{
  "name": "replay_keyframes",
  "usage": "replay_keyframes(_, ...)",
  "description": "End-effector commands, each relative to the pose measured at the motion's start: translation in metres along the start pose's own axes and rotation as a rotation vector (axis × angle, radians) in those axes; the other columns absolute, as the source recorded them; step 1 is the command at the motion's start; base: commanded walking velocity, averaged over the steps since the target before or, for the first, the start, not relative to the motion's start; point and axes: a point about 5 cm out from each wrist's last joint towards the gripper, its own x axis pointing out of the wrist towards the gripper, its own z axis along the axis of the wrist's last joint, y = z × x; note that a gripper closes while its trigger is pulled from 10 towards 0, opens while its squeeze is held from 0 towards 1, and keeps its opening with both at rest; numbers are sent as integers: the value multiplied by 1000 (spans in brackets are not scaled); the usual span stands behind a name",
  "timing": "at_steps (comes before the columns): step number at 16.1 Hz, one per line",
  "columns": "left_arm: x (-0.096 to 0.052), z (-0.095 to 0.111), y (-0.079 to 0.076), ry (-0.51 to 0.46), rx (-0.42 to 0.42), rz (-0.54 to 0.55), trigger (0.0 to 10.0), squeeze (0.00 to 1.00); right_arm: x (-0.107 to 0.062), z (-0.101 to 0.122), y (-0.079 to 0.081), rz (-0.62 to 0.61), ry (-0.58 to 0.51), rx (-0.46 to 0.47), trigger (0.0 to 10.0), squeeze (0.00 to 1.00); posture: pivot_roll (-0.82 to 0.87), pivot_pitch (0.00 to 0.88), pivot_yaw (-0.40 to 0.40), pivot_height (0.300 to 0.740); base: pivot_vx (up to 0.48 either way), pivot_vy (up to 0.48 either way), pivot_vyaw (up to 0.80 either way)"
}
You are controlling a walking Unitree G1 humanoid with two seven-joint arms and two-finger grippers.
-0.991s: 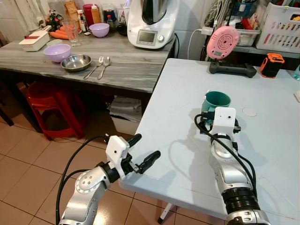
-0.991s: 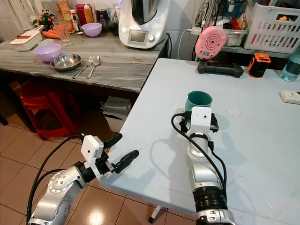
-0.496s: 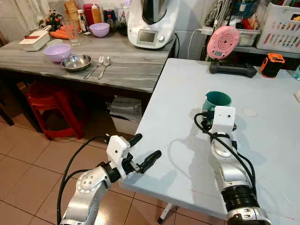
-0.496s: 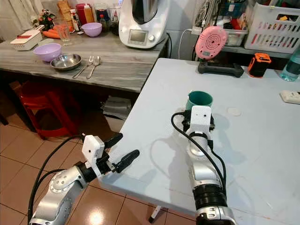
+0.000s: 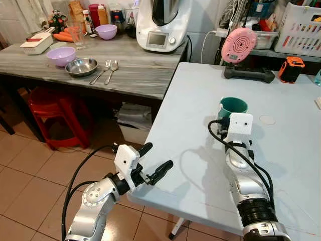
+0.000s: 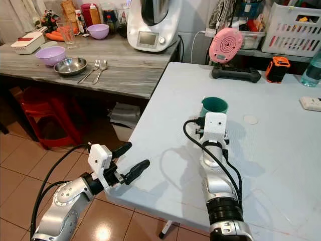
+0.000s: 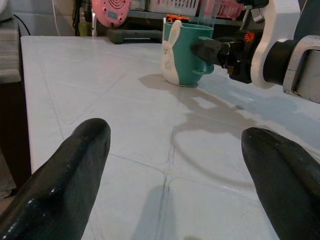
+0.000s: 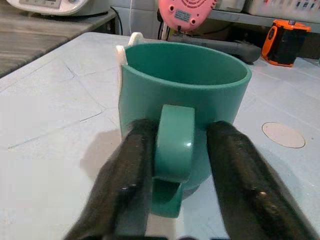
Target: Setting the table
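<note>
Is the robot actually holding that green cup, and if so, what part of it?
The right gripper has its fingers on either side of the teal mug's handle; the mug stands on the white table. A firm grip cannot be told. The left gripper holds nothing.

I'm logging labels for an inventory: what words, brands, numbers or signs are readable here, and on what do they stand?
No text reads clearly in any view.
White kitchen machine: its front screen is lit, but the characters are too small to read.
Red-lidded jars at the back of the grey wooden counter: labels too blurred to read.
Teal plastic mug: a white rabbit figure, no lettering.
</note>
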Motion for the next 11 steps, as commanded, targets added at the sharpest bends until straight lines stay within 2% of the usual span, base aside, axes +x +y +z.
replay_keyframes(1,3,6,0,-6,20,-8,10000,0,2,4,1,9,-10,8,0,0,-39,0,26,740,0,0,0)
replay_keyframes(11,3,5,0,-10,15,-17,10000,0,2,4,4,31,-14,36,0,0,-39,0,26,740,0,0,0)
